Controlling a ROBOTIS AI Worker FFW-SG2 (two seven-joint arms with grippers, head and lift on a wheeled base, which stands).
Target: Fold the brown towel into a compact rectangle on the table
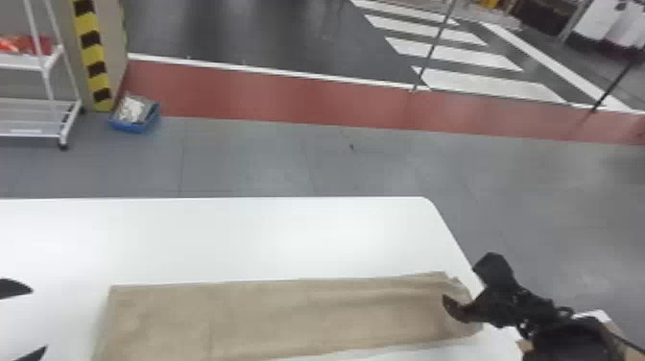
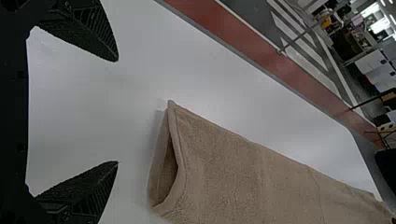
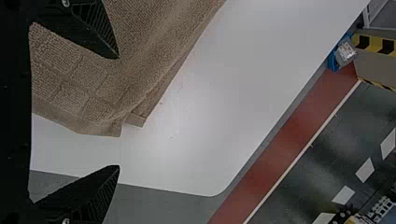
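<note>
In the head view the brown towel [image 1: 288,317] runs off the bottom, white table [image 1: 216,235] stretching beyond it, left gripper [image 1: 39,319] cropped, right gripper [image 1: 459,284] masking its right end; left wrist view, fingers apart, towel's opening shadowed; right wrist view, fingers apart, one hiding towel.

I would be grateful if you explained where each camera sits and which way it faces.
Left wrist view: on the left wrist, looking past the open left gripper along the brown towel.
Right wrist view: on the right wrist, looking past the open right gripper at the towel's right end.
Head view: on the head, looking forward and down, with parts of both grippers in sight.
Both wrist views share the towel, white table and red floor strip.
</note>
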